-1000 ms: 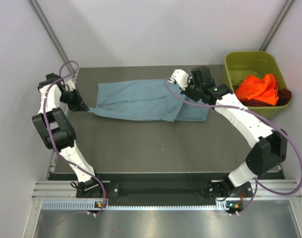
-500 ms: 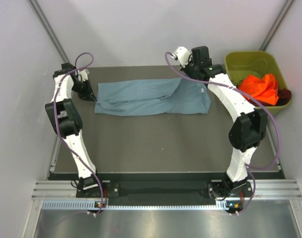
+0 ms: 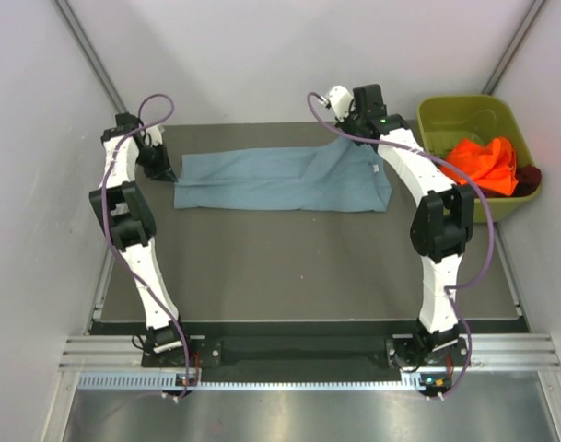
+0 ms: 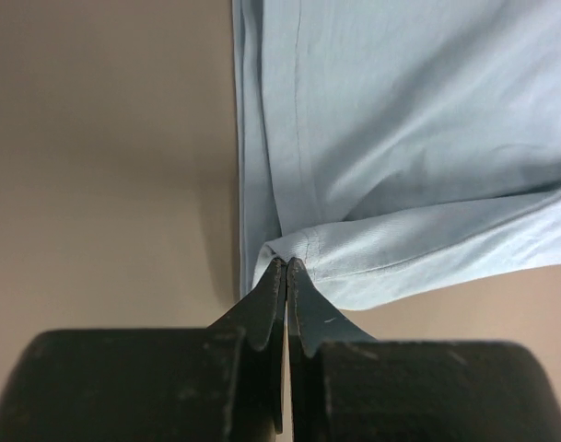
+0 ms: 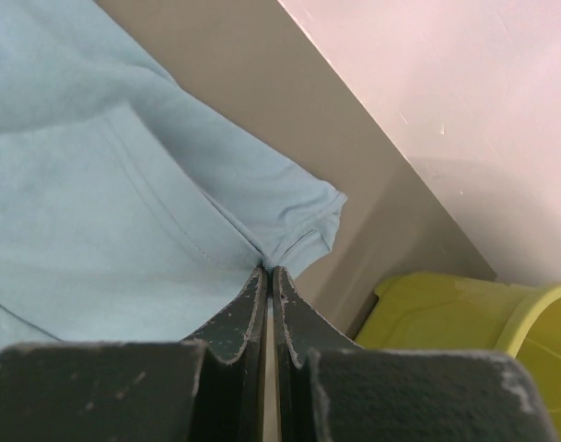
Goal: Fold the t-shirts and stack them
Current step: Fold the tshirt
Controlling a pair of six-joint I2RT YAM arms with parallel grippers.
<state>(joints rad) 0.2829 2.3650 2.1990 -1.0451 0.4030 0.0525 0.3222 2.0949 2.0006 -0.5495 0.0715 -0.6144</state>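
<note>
The blue-grey t-shirt lies stretched on the table.
The left gripper and right gripper each clamp one end; in the bin, the orange t-shirt hides most of the maroon t-shirt.

Text overall: none can be read in any view.
Blue shirt: plain cloth, no print or tag to read.
Orange shirt: no lettering to be made out.
Bin: no label or brand to be made out.
</note>
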